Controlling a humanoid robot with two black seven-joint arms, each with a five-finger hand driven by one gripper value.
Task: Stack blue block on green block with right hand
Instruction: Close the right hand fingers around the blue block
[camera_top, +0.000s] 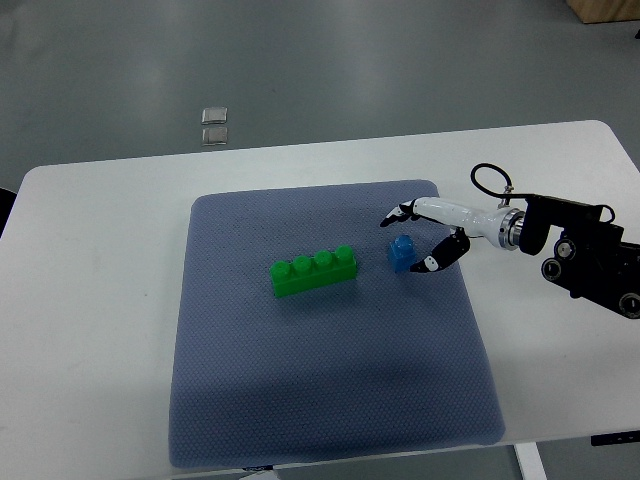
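1. The white table (100, 260) carries a blue-grey mat (330, 400), and everything that matters sits on that mat; the left hand is not visible
2. The right hand (432, 238) reaches in from the right edge with its fingers (392, 217) spread in an open curl around the blue block, one finger above it and one at its lower right; it looks close to the block but I cannot tell whether any tip touches yet, and nothing is gripped
3. The green block (314, 272) is a long brick with four studs on top, lying slightly tilted near the mat's middle, just left of the blue block with a small gap between them
4. The blue block (402, 252) is a small single-stud cube, upright on the mat
5. Risks, as I judge them: the fingers closing off-centre could flick so small a cube away or tip it; a shallow pinch might drop it mid-lift; and misaligned studs could shove the green block instead of seating
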